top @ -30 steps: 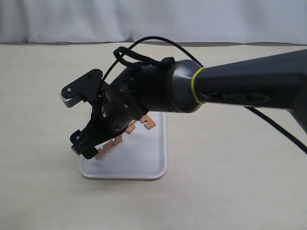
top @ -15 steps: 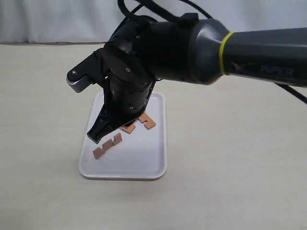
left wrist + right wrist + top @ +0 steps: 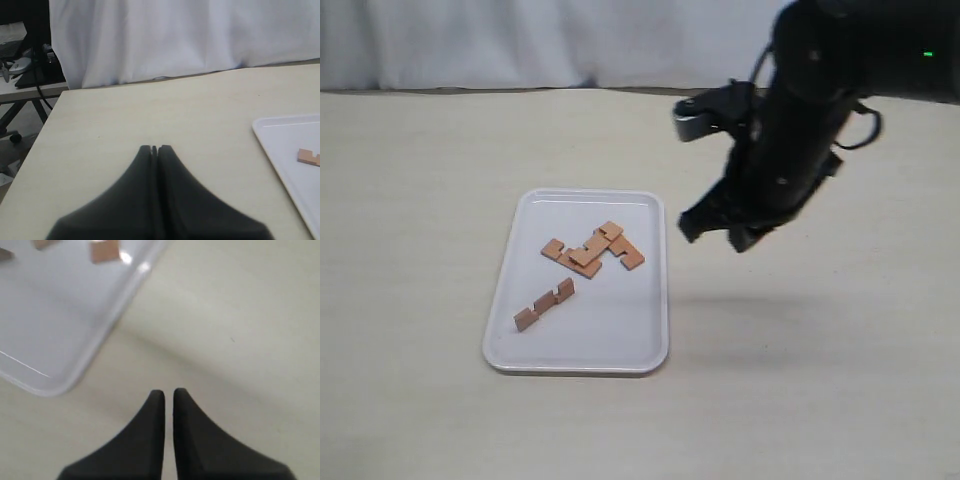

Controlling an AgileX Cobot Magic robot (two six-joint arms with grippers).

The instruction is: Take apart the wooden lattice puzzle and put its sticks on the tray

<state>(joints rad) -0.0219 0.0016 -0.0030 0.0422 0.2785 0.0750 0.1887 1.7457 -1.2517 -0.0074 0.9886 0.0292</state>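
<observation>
The white tray [image 3: 610, 335] lies left of centre in the exterior view. On it, three reddish-brown notched sticks [image 3: 592, 250] lie overlapped in a loose pile, and a fourth stick [image 3: 544, 304] lies apart nearer the front left corner. No assembled lattice puzzle shows. My right gripper [image 3: 716, 232] hangs in the air just right of the tray, jaws almost together with nothing between them [image 3: 168, 392]. The right wrist view catches the tray's corner [image 3: 60, 330] and a stick end [image 3: 104, 250]. My left gripper [image 3: 154, 148] is shut and empty over bare table, left of the tray [image 3: 285, 145].
A pale beige tabletop [image 3: 820, 380] surrounds the tray, with a white curtain [image 3: 520, 40] behind its far edge. The table's left edge, with cables and a stand beyond it [image 3: 25, 70], shows in the left wrist view.
My right arm has swung from over the tray's front left to the right of the tray and risen. The stick it hung over stays on the tray.
</observation>
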